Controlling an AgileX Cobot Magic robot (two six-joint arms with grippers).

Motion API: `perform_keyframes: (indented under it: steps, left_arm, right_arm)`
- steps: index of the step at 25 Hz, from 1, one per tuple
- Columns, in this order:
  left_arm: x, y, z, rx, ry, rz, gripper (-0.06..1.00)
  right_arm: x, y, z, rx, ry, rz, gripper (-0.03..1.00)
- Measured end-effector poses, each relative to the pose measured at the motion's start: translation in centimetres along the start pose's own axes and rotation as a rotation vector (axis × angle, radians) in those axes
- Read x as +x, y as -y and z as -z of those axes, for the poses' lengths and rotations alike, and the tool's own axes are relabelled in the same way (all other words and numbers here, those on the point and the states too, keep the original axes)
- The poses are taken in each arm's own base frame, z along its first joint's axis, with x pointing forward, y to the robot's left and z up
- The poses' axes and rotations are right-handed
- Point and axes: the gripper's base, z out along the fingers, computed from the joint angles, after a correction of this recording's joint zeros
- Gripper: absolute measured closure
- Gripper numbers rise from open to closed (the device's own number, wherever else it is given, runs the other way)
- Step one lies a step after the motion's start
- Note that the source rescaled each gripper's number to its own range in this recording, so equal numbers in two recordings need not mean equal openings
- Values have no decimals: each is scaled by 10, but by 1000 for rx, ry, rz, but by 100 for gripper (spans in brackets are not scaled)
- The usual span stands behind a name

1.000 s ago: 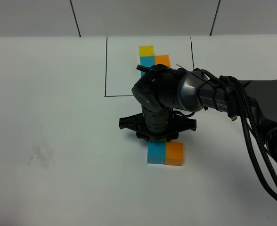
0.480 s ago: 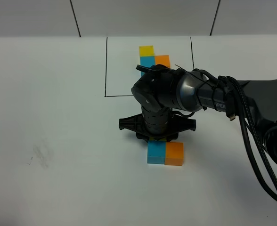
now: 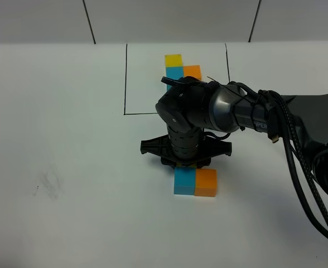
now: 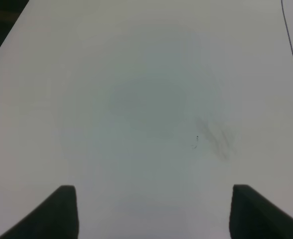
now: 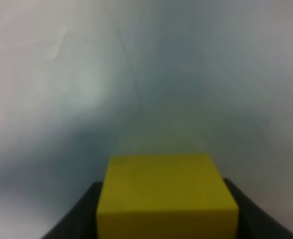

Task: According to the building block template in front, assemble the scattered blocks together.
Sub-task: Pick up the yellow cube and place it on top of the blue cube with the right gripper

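Overhead, right pincer [image 5: 166, 226] clamping yellow cube [image 5: 166, 194], beside cyan cube [image 3: 184, 181], orange cube [image 3: 206, 182]

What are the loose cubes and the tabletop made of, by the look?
Yellow cube, clamped in the right gripper: matte, evenly coloured faces with crisp edges, likely painted wood or plastic; the blur leaves it open. Cyan cube and orange cube: same flat, saturated finish with no grain showing, so probably the same. Tabletop: smooth matte white, laminate or paper-like, carrying a drawn black outline and a grey smudge.
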Motion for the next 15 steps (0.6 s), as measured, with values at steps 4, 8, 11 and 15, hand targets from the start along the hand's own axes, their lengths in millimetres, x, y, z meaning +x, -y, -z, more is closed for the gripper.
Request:
perform_keyframes:
  steps: [4, 8, 11, 15]
  left_arm:
    - [0, 0, 0, 0, 0, 0, 49]
    - [0, 0, 0, 0, 0, 0, 49]
    - [0, 0, 0, 0, 0, 0, 49]
    - [0, 0, 0, 0, 0, 0, 49]
  right_arm:
    - [1, -1, 0, -9, -9, -12, 75]
    - [-1, -2, 2, -13, -8, -15, 75]
    - [-2, -3, 3, -6, -10, -14, 74]
    - [-5, -4, 6, 11, -4, -6, 70]
